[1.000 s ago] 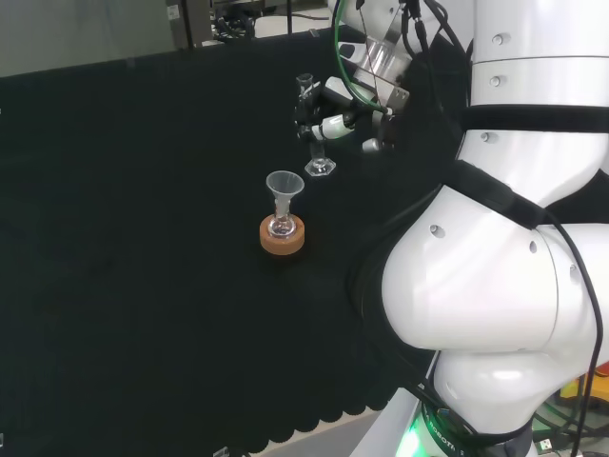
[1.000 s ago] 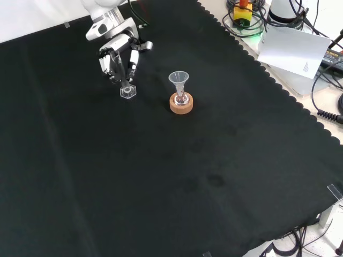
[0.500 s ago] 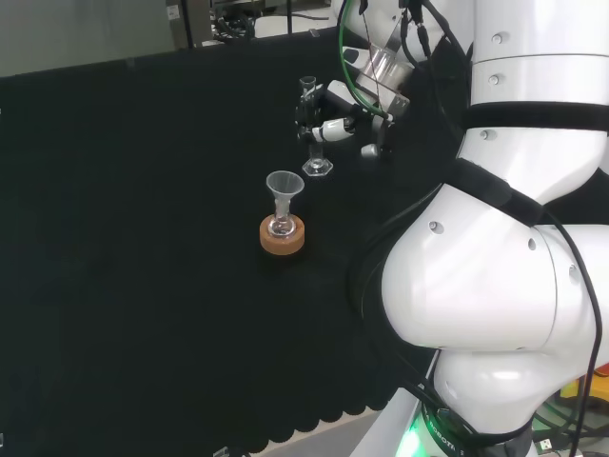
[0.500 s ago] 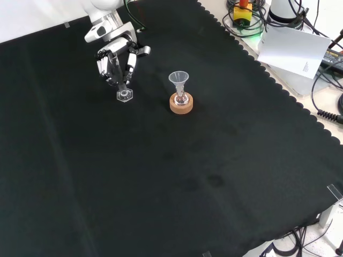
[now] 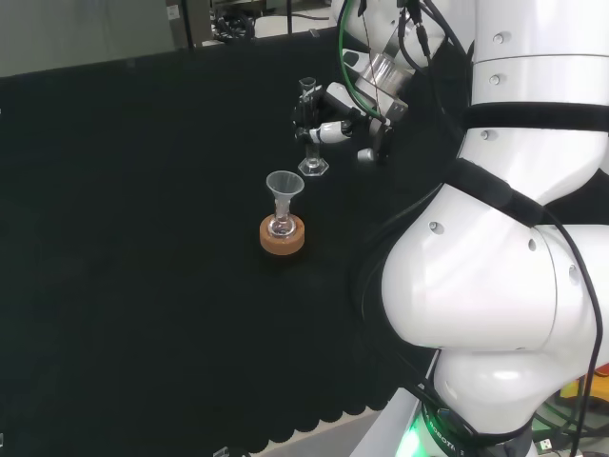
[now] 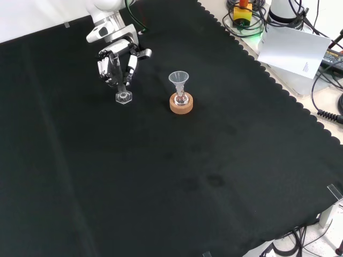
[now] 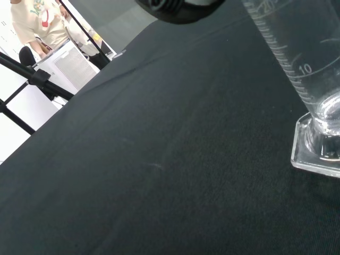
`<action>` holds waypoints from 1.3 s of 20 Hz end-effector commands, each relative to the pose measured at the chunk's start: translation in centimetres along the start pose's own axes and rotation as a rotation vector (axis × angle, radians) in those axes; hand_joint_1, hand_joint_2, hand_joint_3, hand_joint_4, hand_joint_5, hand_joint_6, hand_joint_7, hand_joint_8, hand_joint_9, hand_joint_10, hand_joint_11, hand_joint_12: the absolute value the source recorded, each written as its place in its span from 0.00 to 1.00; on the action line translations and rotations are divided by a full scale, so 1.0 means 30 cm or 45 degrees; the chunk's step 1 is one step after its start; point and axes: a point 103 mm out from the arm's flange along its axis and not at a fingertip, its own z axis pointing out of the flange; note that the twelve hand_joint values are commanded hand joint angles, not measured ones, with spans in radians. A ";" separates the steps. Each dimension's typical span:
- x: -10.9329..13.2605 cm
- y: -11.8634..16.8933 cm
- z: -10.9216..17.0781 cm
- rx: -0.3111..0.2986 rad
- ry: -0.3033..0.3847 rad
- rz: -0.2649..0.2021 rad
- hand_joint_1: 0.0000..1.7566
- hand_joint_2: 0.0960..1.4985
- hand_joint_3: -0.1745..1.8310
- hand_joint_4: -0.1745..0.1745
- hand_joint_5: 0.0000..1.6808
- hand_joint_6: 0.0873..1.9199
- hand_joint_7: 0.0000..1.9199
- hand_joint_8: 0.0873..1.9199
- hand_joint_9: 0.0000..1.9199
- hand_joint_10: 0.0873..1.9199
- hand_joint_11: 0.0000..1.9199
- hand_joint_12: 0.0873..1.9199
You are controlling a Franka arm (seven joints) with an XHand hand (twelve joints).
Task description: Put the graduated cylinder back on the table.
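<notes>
Cork ring [image 6: 181,104] is seen nearest in the front view, carrying a small flask topped by a clear funnel [image 6: 178,78], on the black cloth [image 6: 203,176]. To its left and slightly farther off in that view, the graduated cylinder [image 6: 122,91] is held upright by the hand [image 6: 115,61], whose fingers are curled round the tube's upper part. In the head view the same cylinder [image 5: 311,133] is seen just beyond the funnel, with the hand [image 5: 338,119] at its right. Its hexagonal foot [image 7: 317,149] appears in the wrist view to be at or just above the cloth; whether contact has been made cannot be told. The placing is judged to be nearly done, with only the release left. Risk is seen chiefly in that release: if the fingers are opened while the foot is not flat, or are drawn away sideways so that the tall narrow tube is dragged, the cylinder could be tipped. The funnel and flask stand near enough to be struck by a toppling cylinder.
</notes>
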 end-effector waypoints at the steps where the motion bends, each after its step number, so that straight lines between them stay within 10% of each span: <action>1: -0.003 -0.009 0.005 0.027 0.027 0.004 0.65 0.77 0.09 0.00 0.52 0.59 0.50 0.27 0.68 0.00 0.55 0.45; 5: -0.007 -0.020 0.005 0.057 0.030 0.006 0.65 0.75 0.09 0.05 0.54 0.56 0.48 0.28 0.67 0.00 0.53 0.48; 11: -0.014 -0.020 -0.016 0.091 0.034 0.033 0.62 0.73 0.08 0.48 0.57 0.51 0.44 0.29 0.64 0.00 0.46 0.55; 16: -0.014 -0.019 -0.029 0.099 0.040 0.044 0.58 0.70 0.01 0.40 0.49 0.33 0.40 0.29 0.59 0.00 0.37 0.60; 26: -0.016 -0.009 -0.057 0.062 0.038 0.094 0.56 0.68 0.00 0.34 0.40 0.30 0.35 0.29 0.55 0.00 0.31 0.62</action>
